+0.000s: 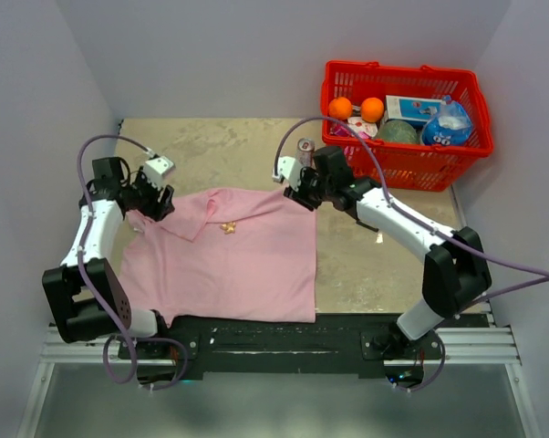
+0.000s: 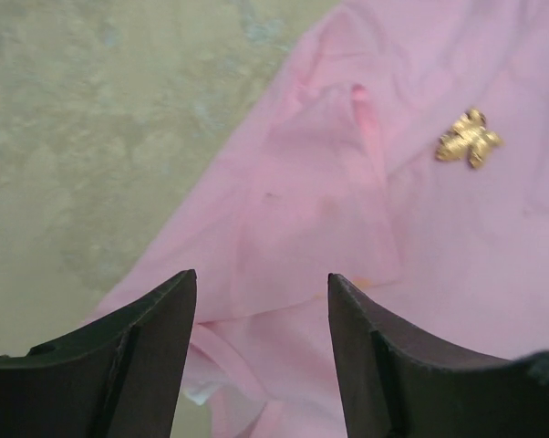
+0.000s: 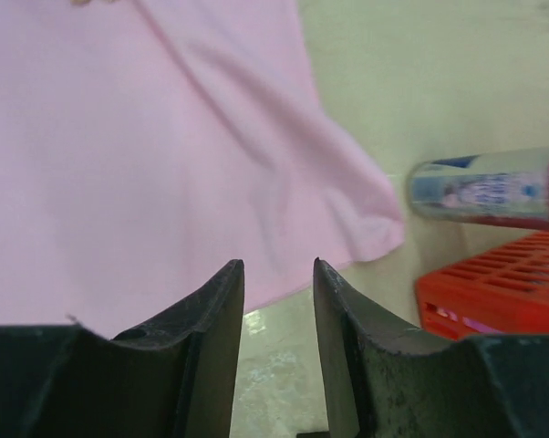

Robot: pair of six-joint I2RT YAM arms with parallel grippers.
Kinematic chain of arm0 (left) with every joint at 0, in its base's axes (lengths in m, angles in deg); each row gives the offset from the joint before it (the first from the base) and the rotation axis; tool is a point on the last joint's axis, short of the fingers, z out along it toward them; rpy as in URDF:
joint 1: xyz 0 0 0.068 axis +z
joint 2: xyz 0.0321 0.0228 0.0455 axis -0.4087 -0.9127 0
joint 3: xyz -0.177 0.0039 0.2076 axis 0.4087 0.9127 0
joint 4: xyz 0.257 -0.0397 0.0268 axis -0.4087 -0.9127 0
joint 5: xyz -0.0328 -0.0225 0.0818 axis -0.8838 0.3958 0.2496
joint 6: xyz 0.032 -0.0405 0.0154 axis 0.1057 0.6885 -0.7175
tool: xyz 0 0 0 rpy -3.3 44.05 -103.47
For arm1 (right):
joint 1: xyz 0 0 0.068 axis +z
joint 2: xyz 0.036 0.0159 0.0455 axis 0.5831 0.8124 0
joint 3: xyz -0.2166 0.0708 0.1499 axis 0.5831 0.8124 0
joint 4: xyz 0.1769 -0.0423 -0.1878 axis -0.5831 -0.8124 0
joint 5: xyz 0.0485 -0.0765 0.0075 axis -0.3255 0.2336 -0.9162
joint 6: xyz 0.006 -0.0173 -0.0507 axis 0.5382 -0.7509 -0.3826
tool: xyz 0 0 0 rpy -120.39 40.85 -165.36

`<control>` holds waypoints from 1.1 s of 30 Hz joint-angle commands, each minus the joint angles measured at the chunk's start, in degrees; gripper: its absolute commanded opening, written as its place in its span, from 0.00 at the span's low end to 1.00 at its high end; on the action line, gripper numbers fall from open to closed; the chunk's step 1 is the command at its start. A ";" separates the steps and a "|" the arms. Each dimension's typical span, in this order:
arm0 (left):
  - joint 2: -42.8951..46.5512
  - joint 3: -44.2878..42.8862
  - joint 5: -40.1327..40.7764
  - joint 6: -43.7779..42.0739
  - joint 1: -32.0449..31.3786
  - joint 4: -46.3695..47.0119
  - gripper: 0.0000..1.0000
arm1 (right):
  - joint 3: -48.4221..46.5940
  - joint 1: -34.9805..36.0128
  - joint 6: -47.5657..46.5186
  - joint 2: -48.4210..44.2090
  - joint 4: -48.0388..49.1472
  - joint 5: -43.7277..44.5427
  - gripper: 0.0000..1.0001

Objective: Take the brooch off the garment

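The pink garment [image 1: 229, 265] lies flat on the table between my arms. The small golden brooch [image 1: 228, 227] sits on it near the collar; it also shows in the left wrist view [image 2: 468, 139], up and to the right of my fingers. My left gripper [image 1: 156, 203] is open and empty over the garment's far-left corner [image 2: 347, 201], with a wide gap between its jaws [image 2: 262, 278]. My right gripper [image 1: 297, 193] is open and empty at the garment's far-right corner [image 3: 165, 155], its tips [image 3: 277, 265] well above the cloth's edge.
A red basket [image 1: 407, 151] at the back right holds two oranges [image 1: 340, 108] and several packaged goods. A soda can [image 1: 305, 149] stands just behind the right gripper and shows in the right wrist view [image 3: 493, 187], beside the basket [image 3: 493, 287].
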 commanded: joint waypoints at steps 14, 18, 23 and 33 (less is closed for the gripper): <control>-4.21 9.69 7.63 -20.02 -13.27 -0.04 0.58 | 1.68 0.56 -3.19 9.04 -6.49 -2.69 0.59; -6.05 9.27 7.81 -21.09 -13.71 -0.29 0.59 | 1.24 0.56 -2.05 9.21 -7.11 -3.39 0.59; -7.02 9.78 7.72 -22.23 -13.80 0.48 0.61 | 1.50 0.64 -2.22 9.74 -6.76 -3.40 0.60; -10.80 7.50 8.34 -21.61 -13.89 2.00 0.48 | 0.27 0.64 -2.57 11.85 -6.93 -3.92 0.59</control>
